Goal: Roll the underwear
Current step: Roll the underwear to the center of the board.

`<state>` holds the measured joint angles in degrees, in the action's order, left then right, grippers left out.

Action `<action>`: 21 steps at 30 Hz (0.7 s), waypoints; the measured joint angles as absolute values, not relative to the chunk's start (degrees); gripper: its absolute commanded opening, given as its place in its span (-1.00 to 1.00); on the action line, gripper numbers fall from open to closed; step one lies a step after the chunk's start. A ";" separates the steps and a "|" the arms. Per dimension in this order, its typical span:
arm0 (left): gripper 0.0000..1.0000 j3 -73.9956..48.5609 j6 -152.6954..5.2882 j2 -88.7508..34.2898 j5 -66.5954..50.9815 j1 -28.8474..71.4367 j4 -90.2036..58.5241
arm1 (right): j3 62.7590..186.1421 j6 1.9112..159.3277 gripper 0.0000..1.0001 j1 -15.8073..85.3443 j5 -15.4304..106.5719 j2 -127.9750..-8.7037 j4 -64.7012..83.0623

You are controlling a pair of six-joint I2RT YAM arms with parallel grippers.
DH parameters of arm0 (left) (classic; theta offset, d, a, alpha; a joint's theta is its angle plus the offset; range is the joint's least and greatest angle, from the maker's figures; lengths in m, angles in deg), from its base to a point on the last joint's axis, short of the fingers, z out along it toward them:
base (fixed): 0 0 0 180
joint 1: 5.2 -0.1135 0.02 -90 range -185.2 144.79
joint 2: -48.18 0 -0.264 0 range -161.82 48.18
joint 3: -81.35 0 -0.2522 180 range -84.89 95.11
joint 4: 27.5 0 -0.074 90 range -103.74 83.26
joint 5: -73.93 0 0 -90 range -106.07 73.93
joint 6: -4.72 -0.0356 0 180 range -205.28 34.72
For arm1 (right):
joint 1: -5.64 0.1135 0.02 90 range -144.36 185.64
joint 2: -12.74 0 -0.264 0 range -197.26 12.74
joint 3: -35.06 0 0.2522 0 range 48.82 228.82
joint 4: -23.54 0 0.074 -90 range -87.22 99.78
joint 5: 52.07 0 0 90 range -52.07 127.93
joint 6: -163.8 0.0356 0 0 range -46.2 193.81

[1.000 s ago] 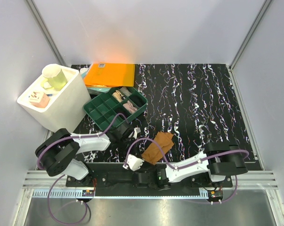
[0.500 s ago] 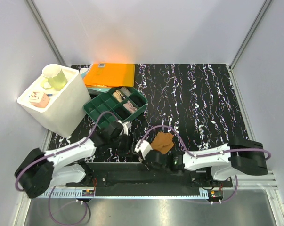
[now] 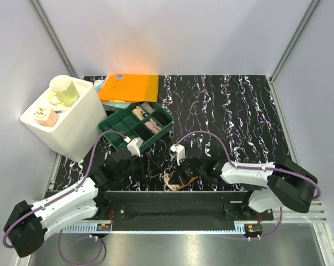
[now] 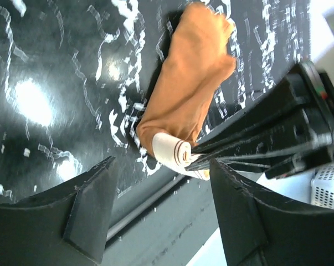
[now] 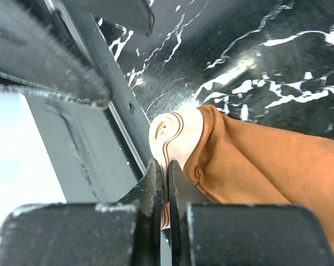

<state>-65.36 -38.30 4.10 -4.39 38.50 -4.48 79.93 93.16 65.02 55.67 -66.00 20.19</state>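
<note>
1. Since a second ago, the brown underwear (image 4: 191,77) has gone from lying spread out on the bench (image 3: 239,111) to lying at the near edge as a long, bunched bundle. Both arms have lifted, and the left has drawn back from it.
2. The left tool (image 4: 162,165) has gone from nearly closed to wide. In its own wrist view its two fingers frame the end of the bundle and stand apart from the cloth.
3. The right tool (image 5: 165,180) is pinched tight on the pale waistband (image 5: 169,130). The waistband forms the curled end of the bundle, just beside the mounting plate (image 3: 139,198) at the near edge of the bench.
4. From above, the right arm hides most of the underwear, and only the pale end and a strip of brown show beneath it.
5. A green compartment tray (image 3: 114,133), an orange folder (image 3: 129,87) and a white box (image 3: 72,130) carrying a green cup (image 3: 63,90) sit at the far left, well apart from the bundle.
</note>
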 measured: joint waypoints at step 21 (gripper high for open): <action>0.04 -68.07 -44.99 -22.98 -0.63 41.14 -42.97 | 74.55 106.12 -1.00 45.17 79.62 -78.04 36.28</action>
